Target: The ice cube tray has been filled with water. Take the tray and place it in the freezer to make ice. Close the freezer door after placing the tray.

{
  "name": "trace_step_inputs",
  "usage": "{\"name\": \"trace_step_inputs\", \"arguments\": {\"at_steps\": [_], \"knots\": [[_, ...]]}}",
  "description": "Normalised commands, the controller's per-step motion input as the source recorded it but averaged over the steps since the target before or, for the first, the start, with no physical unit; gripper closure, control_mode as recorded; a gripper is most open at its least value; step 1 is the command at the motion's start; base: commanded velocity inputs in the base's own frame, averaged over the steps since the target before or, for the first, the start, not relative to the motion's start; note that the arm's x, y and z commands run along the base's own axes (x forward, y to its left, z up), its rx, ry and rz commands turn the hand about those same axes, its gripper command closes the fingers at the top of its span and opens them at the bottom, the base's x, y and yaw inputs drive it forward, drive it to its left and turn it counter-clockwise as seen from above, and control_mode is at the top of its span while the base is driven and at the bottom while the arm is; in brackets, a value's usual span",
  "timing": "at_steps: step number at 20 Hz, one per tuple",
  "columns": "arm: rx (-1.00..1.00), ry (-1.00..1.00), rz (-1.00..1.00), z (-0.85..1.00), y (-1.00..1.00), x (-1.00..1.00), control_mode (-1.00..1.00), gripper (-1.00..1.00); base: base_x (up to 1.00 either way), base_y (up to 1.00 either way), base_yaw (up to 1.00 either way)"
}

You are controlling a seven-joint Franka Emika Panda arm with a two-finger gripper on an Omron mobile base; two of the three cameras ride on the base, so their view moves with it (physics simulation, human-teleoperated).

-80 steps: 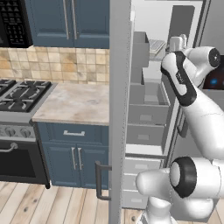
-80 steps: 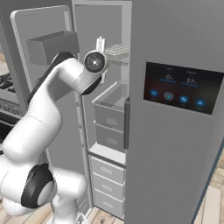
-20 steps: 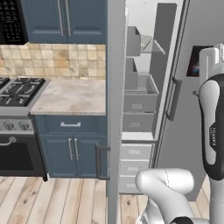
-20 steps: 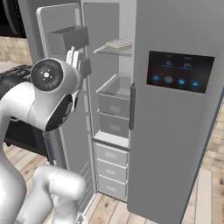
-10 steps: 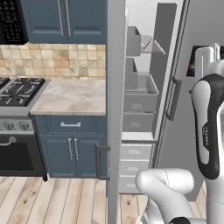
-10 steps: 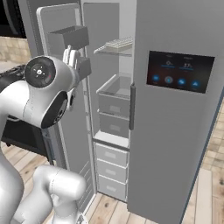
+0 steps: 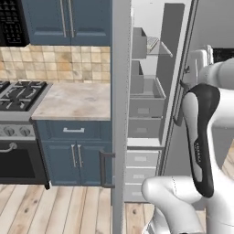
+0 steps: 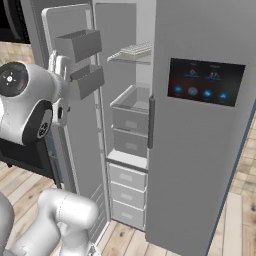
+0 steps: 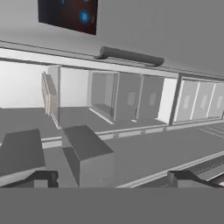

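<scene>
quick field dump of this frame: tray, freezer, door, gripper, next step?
tray: flat light-grey ice cube tray lies on the top clear glass shelf
freezer: tall narrow grey steel freezer, grey drawers below the shelf
door: plain grey freezer door open, two grey bins on its inner side
gripper: two-finger gripper open, empty, facing the door's inner side
next: likely push the door shut

one ice cube tray (image 8: 131,50), two door bins (image 8: 78,44)
</scene>
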Motion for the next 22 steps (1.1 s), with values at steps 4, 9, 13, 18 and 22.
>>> {"name": "trace_step_inputs", "arguments": {"at_steps": [4, 9, 13, 18, 22], "knots": [[-0.12, 0.0, -0.06, -0.06, 0.77, -0.06, -1.0, -1.0, 0.0, 0.0, 0.0], [-0.13, 0.01, -0.08, -0.27, 0.85, 0.0, -1.0, -1.0, 0.0, 0.0, 0.0], [-0.11, 0.08, -0.06, -0.25, 0.72, -0.05, -1.0, -1.0, 0.0, 0.0, 0.0], [-0.13, 0.14, 0.01, -0.05, 0.24, -0.39, -1.0, -1.0, 0.0, 0.0, 0.0], [-0.2, 0.28, 0.14, -0.04, 0.05, -0.53, -1.0, -1.0, 0.0, 0.0, 0.0]]}}
